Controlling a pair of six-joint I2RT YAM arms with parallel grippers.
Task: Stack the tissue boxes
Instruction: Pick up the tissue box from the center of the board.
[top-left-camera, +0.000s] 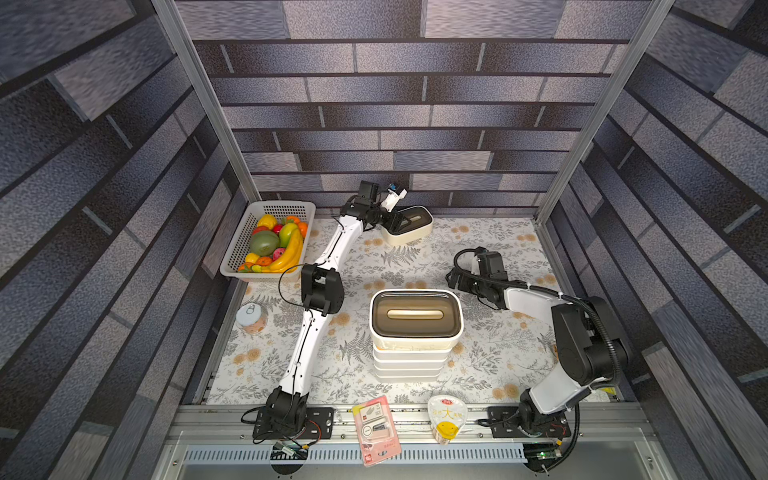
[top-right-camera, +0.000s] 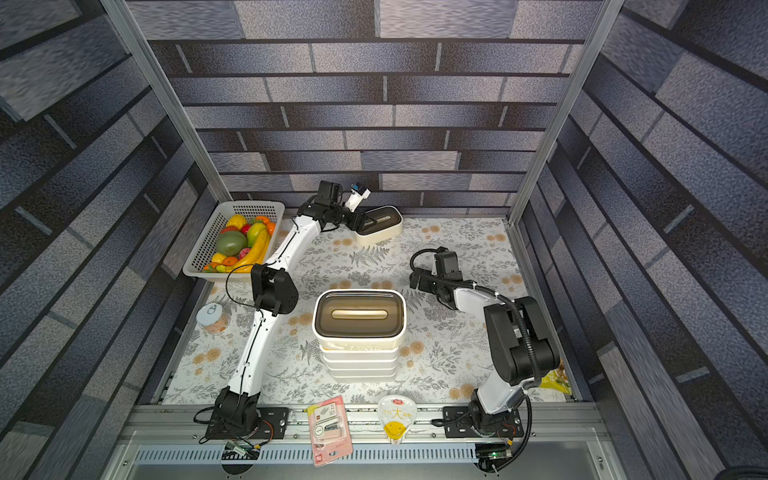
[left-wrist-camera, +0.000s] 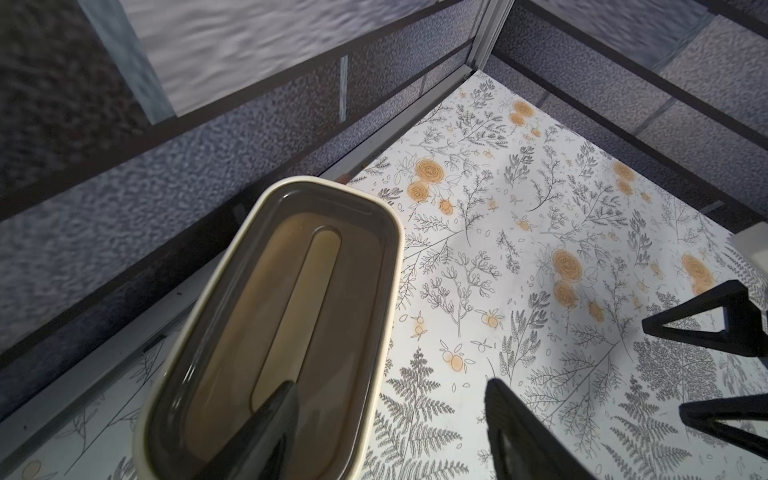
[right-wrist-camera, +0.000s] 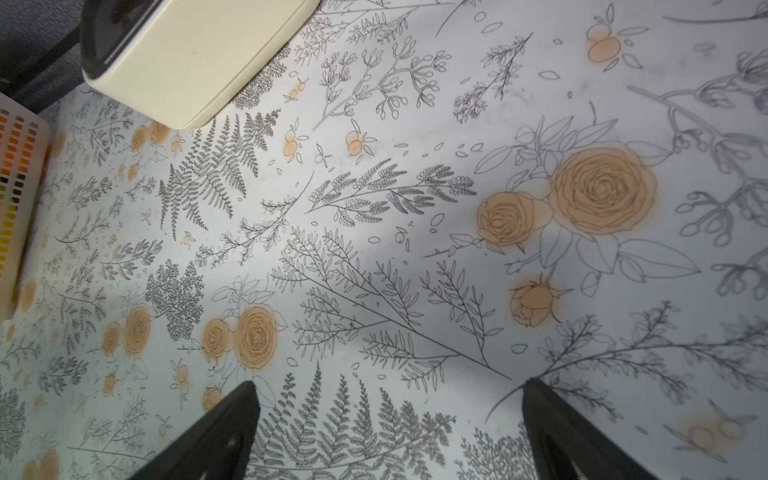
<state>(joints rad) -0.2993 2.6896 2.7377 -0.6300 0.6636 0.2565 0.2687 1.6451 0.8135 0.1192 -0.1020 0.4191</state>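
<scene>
A stack of tissue boxes (top-left-camera: 415, 320) (top-right-camera: 359, 313) stands mid-table: several cream boxes nested, the top one with a dark brown slotted lid. One more tissue box (top-left-camera: 411, 226) (top-right-camera: 382, 226) (left-wrist-camera: 291, 291) (right-wrist-camera: 195, 54), also brown-lidded, sits alone by the back wall. My left gripper (top-left-camera: 397, 222) (top-right-camera: 365, 222) (left-wrist-camera: 390, 386) straddles its long side: one finger over the lid at the slot's end, the other outside above the cloth, with a gap to the rim. My right gripper (top-left-camera: 453, 282) (top-right-camera: 415, 278) (right-wrist-camera: 390, 386) hangs open over bare cloth, right of the stack.
A white perforated basket of fruit (top-left-camera: 270, 237) stands at the back left. A small can (top-left-camera: 251, 318) is at the left edge. A pink packet (top-left-camera: 376, 430) and a sealed cup (top-left-camera: 446, 419) lie on the front rail. The back wall runs just behind the lone box.
</scene>
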